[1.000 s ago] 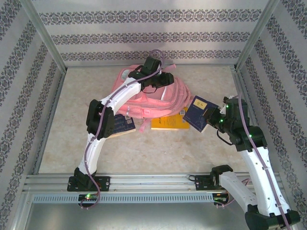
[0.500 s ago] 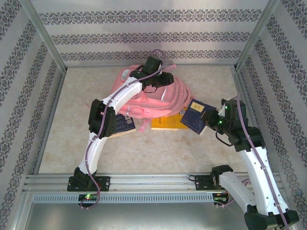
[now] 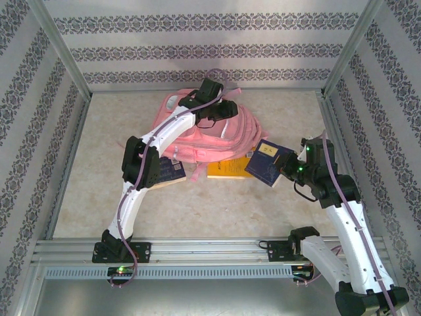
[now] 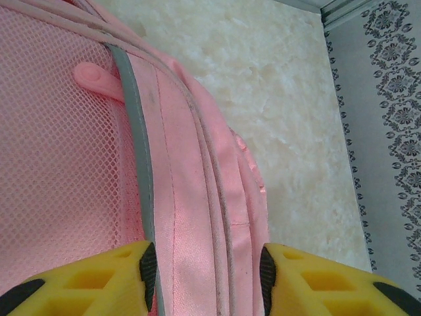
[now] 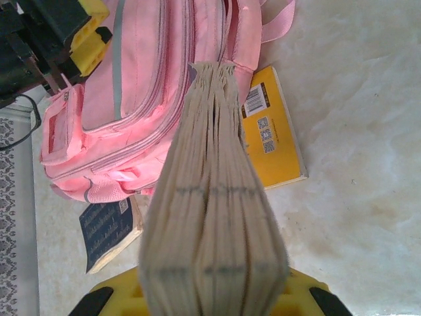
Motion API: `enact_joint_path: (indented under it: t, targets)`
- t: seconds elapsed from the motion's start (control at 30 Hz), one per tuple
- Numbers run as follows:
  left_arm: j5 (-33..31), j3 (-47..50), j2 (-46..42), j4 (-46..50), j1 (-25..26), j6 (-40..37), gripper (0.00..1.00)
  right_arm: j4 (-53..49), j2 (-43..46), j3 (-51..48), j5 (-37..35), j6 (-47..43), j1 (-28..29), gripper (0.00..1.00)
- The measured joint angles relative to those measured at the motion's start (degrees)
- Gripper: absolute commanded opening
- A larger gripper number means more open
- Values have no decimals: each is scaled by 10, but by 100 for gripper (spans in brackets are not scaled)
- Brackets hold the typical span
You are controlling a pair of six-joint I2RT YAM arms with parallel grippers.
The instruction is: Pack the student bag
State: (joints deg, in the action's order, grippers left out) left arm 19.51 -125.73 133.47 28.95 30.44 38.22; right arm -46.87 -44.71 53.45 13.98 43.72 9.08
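where the pale marbled counter (image 3: 197, 217) runs up to its far wall, item one: the student bag (image 3: 197, 131), a large pink fabric backpack lying flat at the far middle, with grey strips along its seams, a mesh panel and a pink zip pull on the side seen from the left wrist, and pink straps trailing off its far end. item two: the left claw (image 4: 207, 280), set on the far top of the bag and part open over a raised ridge of pink fabric; its yellow fingers (image 4: 99, 280) stand either side of that ridge, dark pads not gripping the cloth. item three: the right claw (image 3: 286, 170), clamped on a dark blue book (image 3: 268, 162) with a small yellow label on its cover, held tilted off the counter just beside the bag's near right corner; from the right wrist its thick block of pages points toward the bag. item four: a yellow book (image 3: 227, 169), lying flat against the bag's near edge, barcode stickers up, its right end overlapped from above by the held book. item five: a second dark blue book (image 3: 172, 172), flat on the counter at the bag's near left corner, partly hidden by the left arm.
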Motion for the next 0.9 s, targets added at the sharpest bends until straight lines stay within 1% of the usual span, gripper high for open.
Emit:
enact_joint_path:
  t: [0.17, 0.57, 0.63, 0.77, 0.9]
  targets:
    - [11, 0, 17, -11, 4, 13, 43, 2, 0, -1, 5, 0, 0, 0]
    - [14, 9, 23, -21, 10, 20, 43, 5, 0, -5, 12, 9, 0, 0]
    - [10, 29, 14, -28, 9, 18, 43, 5, 0, -6, 12, 9, 0, 0]
    - [11, 100, -23, -59, 1, 24, 44, 7, 0, -8, 12, 10, 0, 0]
    - [14, 128, -39, -76, -13, 26, 44, 14, 0, -16, 18, 12, 0, 0]
